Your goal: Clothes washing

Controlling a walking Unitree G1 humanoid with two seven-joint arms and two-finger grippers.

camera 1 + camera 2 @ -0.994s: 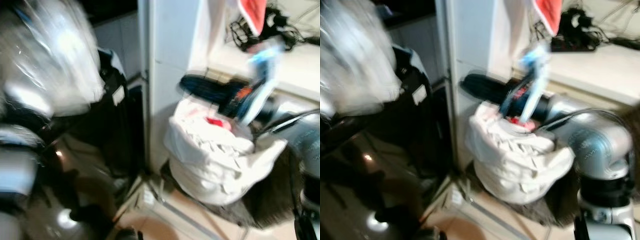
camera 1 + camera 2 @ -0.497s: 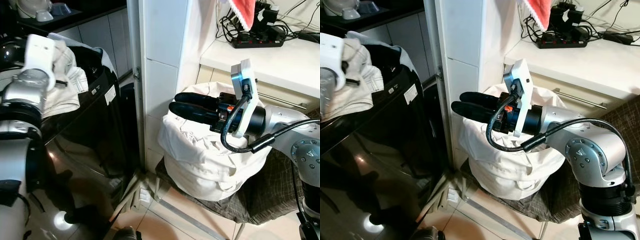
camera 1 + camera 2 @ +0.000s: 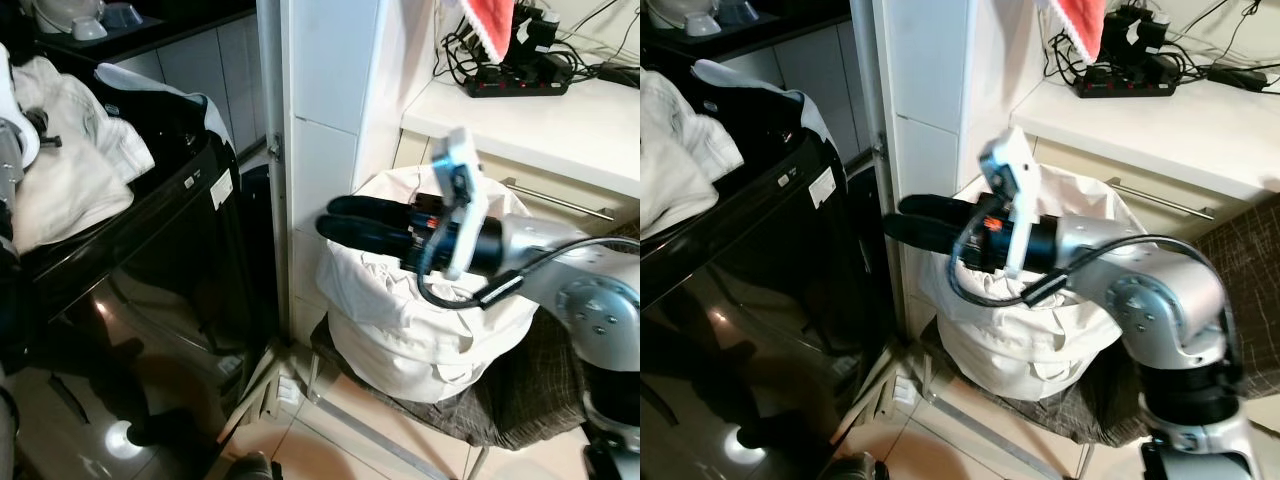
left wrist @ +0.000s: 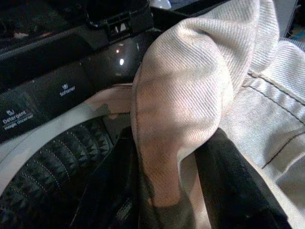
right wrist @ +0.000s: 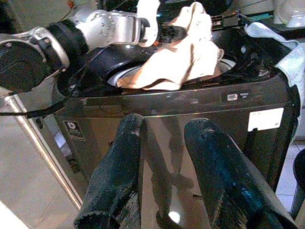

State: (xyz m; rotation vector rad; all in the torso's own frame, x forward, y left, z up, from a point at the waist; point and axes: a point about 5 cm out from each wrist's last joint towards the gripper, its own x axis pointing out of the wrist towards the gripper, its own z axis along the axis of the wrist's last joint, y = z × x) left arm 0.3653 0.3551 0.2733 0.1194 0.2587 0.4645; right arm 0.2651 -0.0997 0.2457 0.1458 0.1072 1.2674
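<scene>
We are standing between the glossy black top-loading washing machine (image 3: 150,260) and the white cloth laundry bag (image 3: 420,320) sitting on a brown-covered chair. Over the machine's open drum, our left gripper (image 5: 167,29) is pinching a cream twill garment (image 4: 190,95) tight between its fingers, most of the cloth draped over the tub's rim. It is looking soft, limp and fairly light, so we judge a thick seam or bunched fold the safest hold. Our right gripper (image 5: 167,191) is hovering above the bag, fingers slightly parted and empty.
</scene>
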